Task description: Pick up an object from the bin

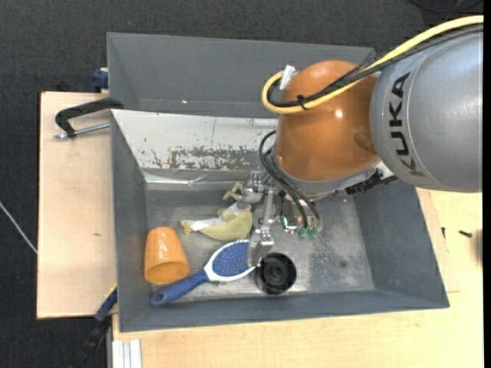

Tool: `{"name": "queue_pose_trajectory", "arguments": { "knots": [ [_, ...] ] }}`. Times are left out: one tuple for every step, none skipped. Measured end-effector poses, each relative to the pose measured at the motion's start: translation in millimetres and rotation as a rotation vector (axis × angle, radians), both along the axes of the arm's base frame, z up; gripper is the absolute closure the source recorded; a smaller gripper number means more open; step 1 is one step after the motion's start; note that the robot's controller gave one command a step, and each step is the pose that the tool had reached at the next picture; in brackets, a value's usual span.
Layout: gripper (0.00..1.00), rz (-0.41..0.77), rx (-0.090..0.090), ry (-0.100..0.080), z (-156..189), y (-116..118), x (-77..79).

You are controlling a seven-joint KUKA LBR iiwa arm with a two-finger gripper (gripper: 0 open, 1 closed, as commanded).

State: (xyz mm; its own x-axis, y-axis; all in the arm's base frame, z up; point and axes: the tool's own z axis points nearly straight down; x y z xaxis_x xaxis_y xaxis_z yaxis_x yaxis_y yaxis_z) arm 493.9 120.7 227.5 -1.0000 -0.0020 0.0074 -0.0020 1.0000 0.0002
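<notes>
One grey bin (pixel 399 259) is seen, and four small things are kept in it. The gripper (pixel 264 240) is set low near the front, between the blue brush (pixel 219 267) and the black round lid (pixel 275 273). Whether its jaws are spread or pressed together cannot be told. One brush, one orange cup (pixel 165 256), one crumpled yellow thing (pixel 226 225) and one lid are counted

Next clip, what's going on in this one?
The KUKA arm's gripper is down inside the grey bin, its tip between the head of a blue hairbrush and a black round cap. A pale yellow crumpled thing lies just beside it, and an orange cup lies tipped over farther left. Whether it has hold of anything cannot be told.
</notes>
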Motion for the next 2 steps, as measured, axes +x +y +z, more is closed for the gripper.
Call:
{"name": "queue_pose_trajectory", "arguments": {
  "knots": [
    [0.0,-0.093,0.01,-0.014,-150.7,-24.4,13.1],
    [1.0,-0.091,0.007,-0.026,-147.1,-26.9,16.7]
  ]
}}
